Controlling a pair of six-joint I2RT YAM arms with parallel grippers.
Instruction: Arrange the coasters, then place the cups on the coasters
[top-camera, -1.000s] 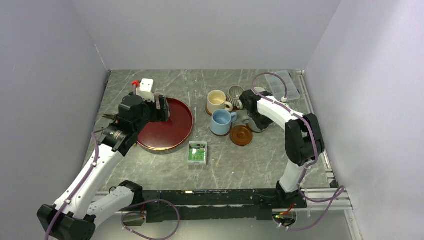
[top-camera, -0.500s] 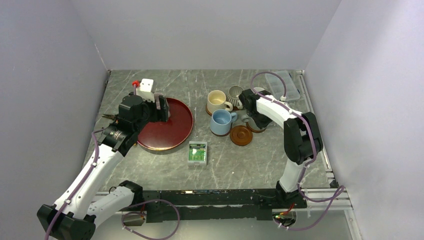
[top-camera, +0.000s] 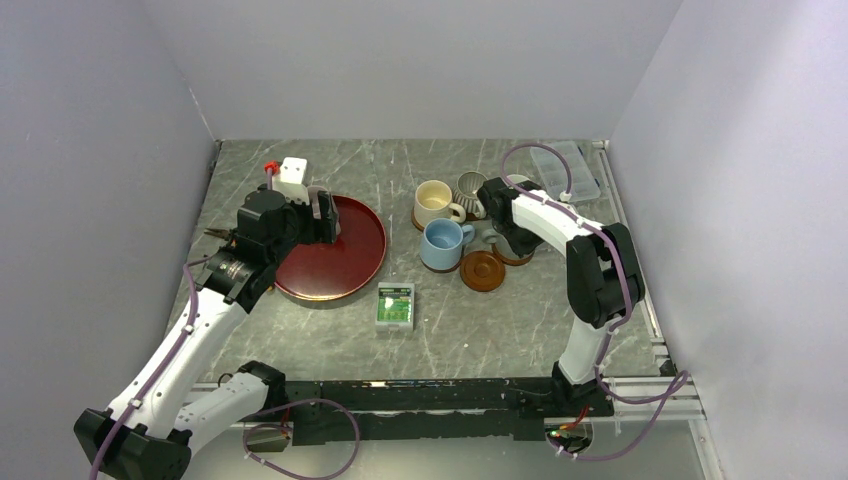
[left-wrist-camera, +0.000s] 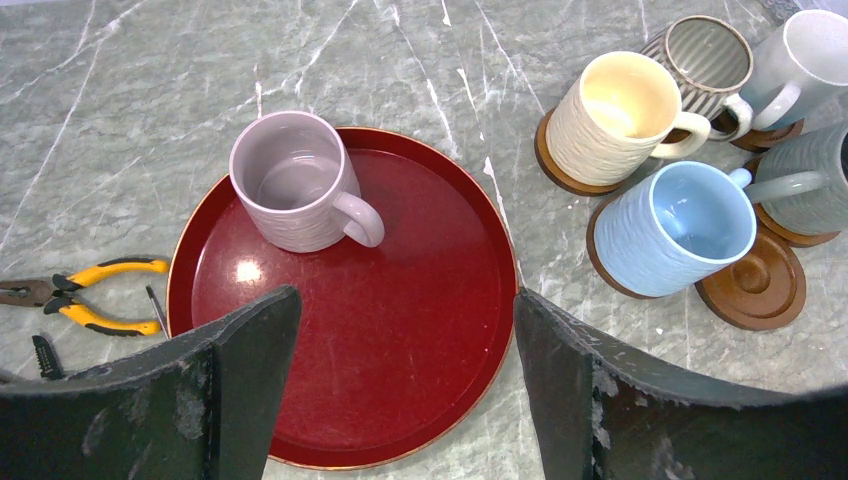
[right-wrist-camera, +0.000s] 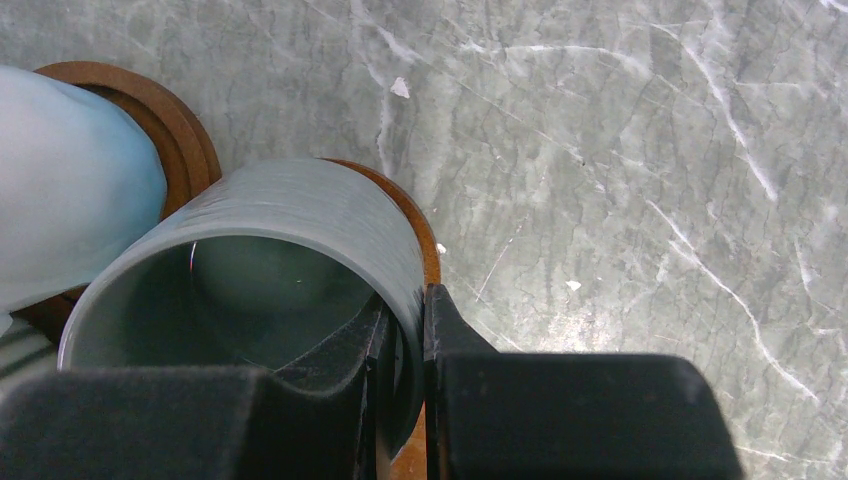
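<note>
1. Left gripper (left-wrist-camera: 405, 300) is spread wide open with nothing in it, hanging over the big red tray (left-wrist-camera: 400, 400).
2. The mauve mug (left-wrist-camera: 295, 195) stands upright on the far part of that tray, handle pointing toward the tray's middle. It sits just past the fingertips, closer to the finger on the left of the wrist view, and touches neither finger.
3. Right gripper (right-wrist-camera: 408, 305) is clamped tight on the wall of the grey-green mug (right-wrist-camera: 300, 225), one finger inside the rim and one outside.
4. That mug is over a coaster (right-wrist-camera: 428, 240), whose edge peeks out right beside the outer finger. Can't tell if the mug's base is fully down on it.
5. Cream mug (left-wrist-camera: 610, 115) and light blue mug (left-wrist-camera: 685, 225) each sit on their own coaster, side by side. The striped mug (left-wrist-camera: 705, 55) and white mug (left-wrist-camera: 810, 65) are just behind them.
6. One bare coaster (left-wrist-camera: 755, 290) lies right beside the light blue mug, on the near side of the grey-green one.
7. Yellow-handled pliers (left-wrist-camera: 90, 300) lie on the marble table (left-wrist-camera: 150, 100) just off the tray's edge.
</note>
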